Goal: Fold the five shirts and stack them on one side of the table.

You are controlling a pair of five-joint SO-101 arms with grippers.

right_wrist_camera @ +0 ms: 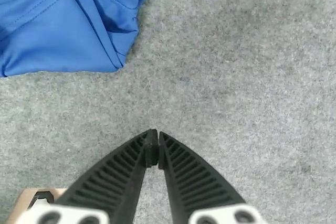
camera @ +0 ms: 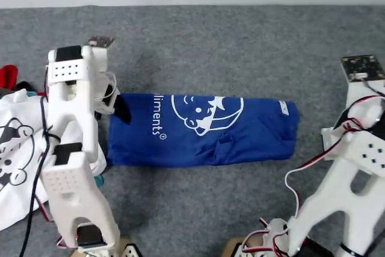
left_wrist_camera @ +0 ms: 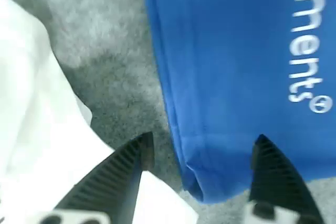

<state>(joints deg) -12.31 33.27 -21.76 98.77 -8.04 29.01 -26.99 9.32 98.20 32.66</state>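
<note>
A blue shirt (camera: pixel 204 129) with white print lies folded into a long strip across the middle of the grey table cover. My left gripper (camera: pixel 120 109) is open at the strip's left end. In the left wrist view, that gripper (left_wrist_camera: pixel 203 142) has its fingers standing on either side of the blue shirt (left_wrist_camera: pixel 236 77) at its folded corner, just above it. My right gripper (right_wrist_camera: pixel 154 136) is shut with nothing in it, above bare cover a little off the blue shirt (right_wrist_camera: pixel 63 19) at its right end. A white shirt (camera: pixel 18 142) with black print lies crumpled at the left edge.
A red cloth (camera: pixel 7 75) shows at the far left behind the white shirt (left_wrist_camera: pixel 31 103). The right arm (camera: pixel 355 154) stands at the right edge. The grey cover (camera: pixel 240 46) lies bare behind and in front of the blue shirt.
</note>
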